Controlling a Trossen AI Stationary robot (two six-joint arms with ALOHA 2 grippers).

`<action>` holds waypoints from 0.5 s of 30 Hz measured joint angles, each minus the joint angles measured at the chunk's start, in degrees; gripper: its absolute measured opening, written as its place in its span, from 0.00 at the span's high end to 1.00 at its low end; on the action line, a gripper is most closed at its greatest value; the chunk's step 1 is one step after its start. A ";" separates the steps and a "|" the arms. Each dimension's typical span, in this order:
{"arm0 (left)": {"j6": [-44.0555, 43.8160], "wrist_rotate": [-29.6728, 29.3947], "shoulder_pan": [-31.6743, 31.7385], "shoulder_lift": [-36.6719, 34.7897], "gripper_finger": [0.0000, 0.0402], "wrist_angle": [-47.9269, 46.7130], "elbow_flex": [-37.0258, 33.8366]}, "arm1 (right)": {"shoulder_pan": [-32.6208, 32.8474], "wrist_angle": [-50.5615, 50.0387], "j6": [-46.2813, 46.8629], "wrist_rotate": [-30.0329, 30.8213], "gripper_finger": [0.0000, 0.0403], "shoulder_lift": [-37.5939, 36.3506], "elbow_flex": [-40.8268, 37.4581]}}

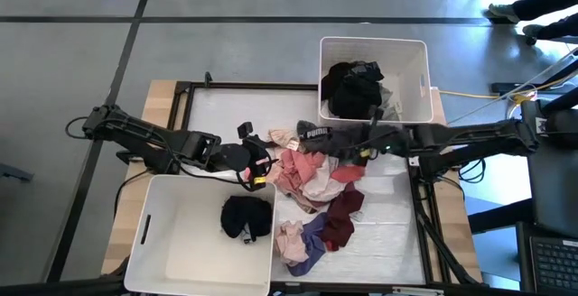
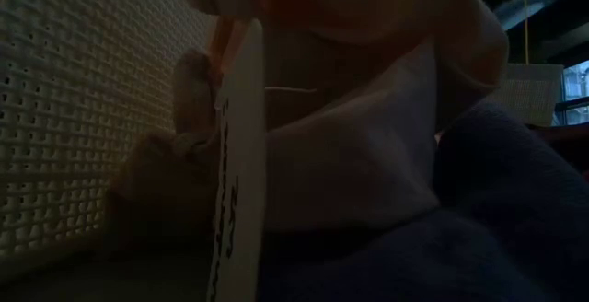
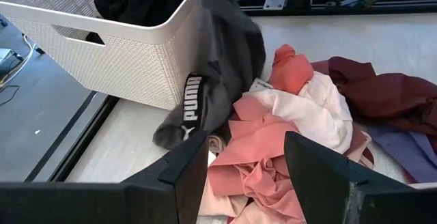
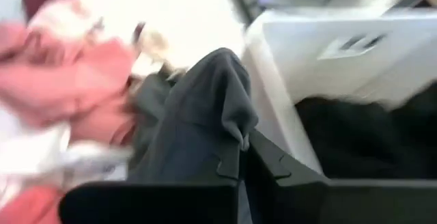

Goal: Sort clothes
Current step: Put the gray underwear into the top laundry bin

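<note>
A pile of clothes (image 1: pixel 312 183) in pink, white, maroon and purple lies mid-table. My right gripper (image 1: pixel 366 143) (image 4: pixel 247 157) hangs above the pile's far side, shut on a dark grey garment (image 3: pixel 222 60) with a lettered waistband (image 3: pixel 192 105). My left gripper (image 1: pixel 248 159) (image 3: pixel 249 176) hovers open at the pile's left, above the pink cloth (image 3: pixel 256 162), with nothing between its fingers. One white bin (image 1: pixel 373 79) at the far right holds black clothes. Another white bin (image 1: pixel 181 242) at the near left holds one black garment (image 1: pixel 246 217). My right gripper pinches a bunched fold of the grey garment (image 4: pixel 229 132) between its two fingers. The fingers slant down from the table's right side. The garment hangs slack below them, and its waistband end (image 3: pixel 179 130) rests at the pile's far edge beside the far bin.
The far bin's wall (image 3: pixel 116 60) stands right behind the hanging garment. The low view is filled by pale cloth (image 2: pixel 368 118), purple cloth (image 2: pixel 502 210) and a bin's wall (image 2: pixel 74 109). Bare table lies at the far left (image 1: pixel 235 106) and near right (image 1: pixel 388 233).
</note>
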 joint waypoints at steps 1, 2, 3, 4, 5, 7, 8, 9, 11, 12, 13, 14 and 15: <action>0.00 -0.01 0.00 0.00 0.55 0.01 0.00 | 0.01 0.11 -0.46 1.25 0.98 -0.58 1.03; 0.00 -0.01 0.00 0.00 0.55 0.02 0.00 | 0.01 0.31 -1.14 2.46 0.98 -1.09 1.91; 0.00 -0.01 0.00 0.00 0.55 -0.02 0.00 | -0.03 0.25 -1.77 3.66 0.98 -1.55 2.77; 0.00 -0.02 0.00 0.00 0.55 -0.01 0.00 | -0.05 0.14 -2.73 4.91 0.98 -1.91 3.68; 0.00 -0.01 0.00 0.00 0.55 0.00 0.00 | -0.05 0.24 -3.63 6.29 0.98 -2.16 4.58; 0.00 -0.01 0.00 0.00 0.55 0.00 0.00 | -0.05 0.68 -5.99 9.51 0.98 -2.55 6.50; 0.00 0.00 0.00 0.00 0.55 0.00 0.00 | -0.05 0.87 -7.29 11.30 0.98 -2.65 7.57; 0.00 -0.01 0.00 0.00 0.55 0.00 0.00 | -0.05 1.31 -8.52 13.03 0.98 -2.67 8.72; 0.00 0.00 0.00 0.00 0.55 0.00 0.00 | -0.05 2.25 -11.34 16.06 0.98 -2.67 11.10; 0.00 -0.01 0.00 0.00 0.55 0.00 0.00 | -0.05 2.42 -13.07 17.44 0.98 -2.67 12.39; 0.00 0.00 0.00 0.00 0.55 0.00 0.00 | -0.09 2.66 -14.72 18.74 0.98 -2.66 13.79; 0.00 0.00 0.00 0.00 0.55 0.02 0.00 | -0.30 3.21 -16.61 20.00 0.98 -2.65 15.22; 0.00 0.00 0.00 0.00 0.55 0.00 0.00 | -0.88 3.93 -18.54 20.97 0.98 -2.65 16.56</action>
